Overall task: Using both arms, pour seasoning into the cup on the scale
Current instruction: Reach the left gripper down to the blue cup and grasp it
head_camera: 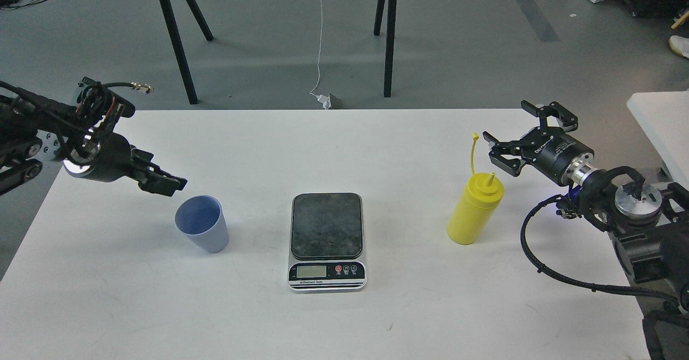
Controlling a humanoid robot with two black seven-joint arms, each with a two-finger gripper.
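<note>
The yellow squeeze bottle [476, 209] stands upright on the white table [377, 145], right of centre, with its cap strap sticking up. The light-blue cup [202, 223] stands upright and empty, left of the scale [327, 239]. The scale's dark plate is bare. My right gripper [506, 120] is open and empty, just right of and above the bottle's top, not touching it. My left gripper [164, 182] hovers just up-left of the cup's rim. It is seen side-on, so its fingers cannot be told apart.
Black trestle legs [177, 42] stand on the grey floor beyond the table's far edge, with a white cable and plug [323, 99] between them. A second white table [662, 118] is at the right edge. My right arm's cable loop [538, 263] hangs over the table's right side.
</note>
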